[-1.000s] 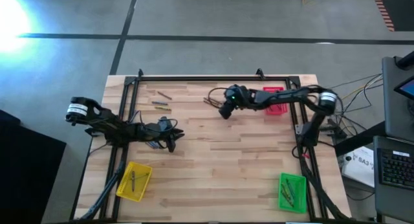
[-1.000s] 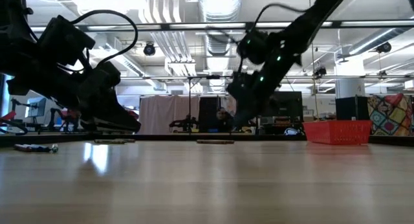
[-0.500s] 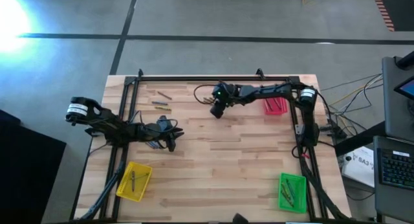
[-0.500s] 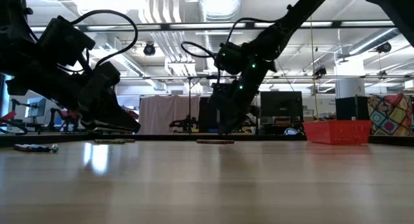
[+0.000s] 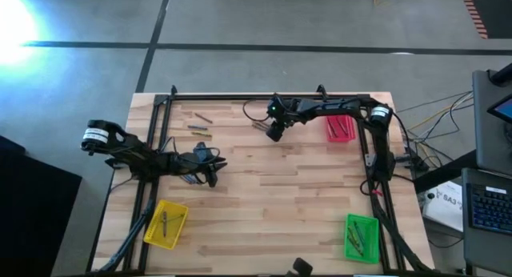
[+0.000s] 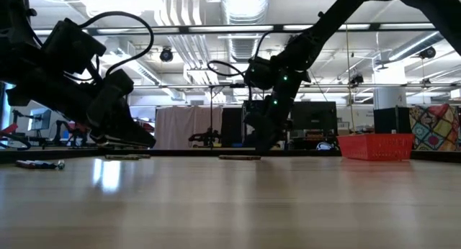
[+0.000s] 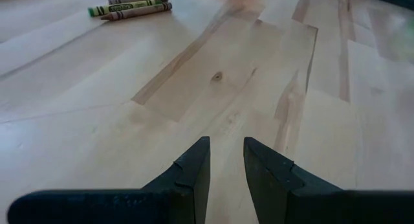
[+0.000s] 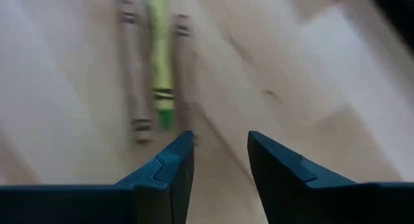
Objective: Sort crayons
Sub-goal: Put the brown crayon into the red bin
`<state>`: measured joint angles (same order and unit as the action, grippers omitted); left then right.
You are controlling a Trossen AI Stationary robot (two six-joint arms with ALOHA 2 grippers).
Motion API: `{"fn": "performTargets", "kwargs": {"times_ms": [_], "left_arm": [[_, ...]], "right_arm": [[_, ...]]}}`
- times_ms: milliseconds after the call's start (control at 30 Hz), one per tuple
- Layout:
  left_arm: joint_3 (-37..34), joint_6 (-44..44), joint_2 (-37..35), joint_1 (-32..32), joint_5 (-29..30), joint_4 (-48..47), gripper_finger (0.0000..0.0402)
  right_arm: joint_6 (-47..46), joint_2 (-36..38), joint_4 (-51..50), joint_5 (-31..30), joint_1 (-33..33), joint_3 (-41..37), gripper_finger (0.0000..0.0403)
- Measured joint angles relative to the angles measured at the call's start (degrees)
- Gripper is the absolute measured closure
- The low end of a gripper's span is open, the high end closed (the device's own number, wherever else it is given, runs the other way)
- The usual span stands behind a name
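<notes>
Three crayons lie side by side on the wooden table [image 5: 258, 126], a green one [image 8: 160, 56] between two brownish ones [image 8: 132, 75]. My right gripper [image 5: 274, 133] hangs just to their right, close over the table, open and empty [image 8: 220, 143]. The crayons lie just ahead of its fingertips. More crayons lie at the far left [image 5: 200, 117] [image 5: 198, 127]. My left gripper [image 5: 211, 170] waits low over the table's left part, open and empty [image 7: 226, 149].
A red tray [image 5: 340, 127] with crayons stands at the far right, behind my right arm. A yellow tray [image 5: 166, 223] stands at the near left and a green tray [image 5: 362, 237] at the near right. A dark frame rail [image 5: 264, 98] runs along the far edge.
My right gripper has stayed nearly in place across the table, coming down close to the three crayons. Its arm has stretched out along the far side.
</notes>
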<state>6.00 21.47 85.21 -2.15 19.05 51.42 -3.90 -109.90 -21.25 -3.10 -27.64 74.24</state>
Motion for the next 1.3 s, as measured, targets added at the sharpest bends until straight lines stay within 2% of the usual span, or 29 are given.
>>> {"fn": "performTargets", "kwargs": {"times_ms": [100,600,733,900,1033,1300], "left_arm": [[0.0,0.0,0.0,0.0,0.0,-0.1,0.0325],[0.0,0.3,0.0,0.0,0.1,-0.8,0.0325],[0.0,0.4,0.0,0.0,0.1,-1.1,0.0325],[0.0,0.4,0.0,0.0,1.1,-1.1,0.0325],[0.0,-0.6,0.0,0.0,2.9,-1.1,0.0325],[0.0,-5.3,0.0,0.0,11.9,-1.1,0.0325]], "right_arm": [[0.2,-0.1,0.1,3.4,-0.1,0.0,0.0266],[3.0,-3.0,0.8,3.6,-0.3,0.1,0.0269],[3.2,-4.2,0.7,4.5,-0.4,0.1,0.0302],[3.6,-3.4,0.2,4.5,-0.5,0.1,0.0382],[2.0,-1.6,0.0,4.3,-0.5,-0.1,0.0389],[-0.6,4.5,-1.2,0.1,2.2,-2.7,0.039]]}}
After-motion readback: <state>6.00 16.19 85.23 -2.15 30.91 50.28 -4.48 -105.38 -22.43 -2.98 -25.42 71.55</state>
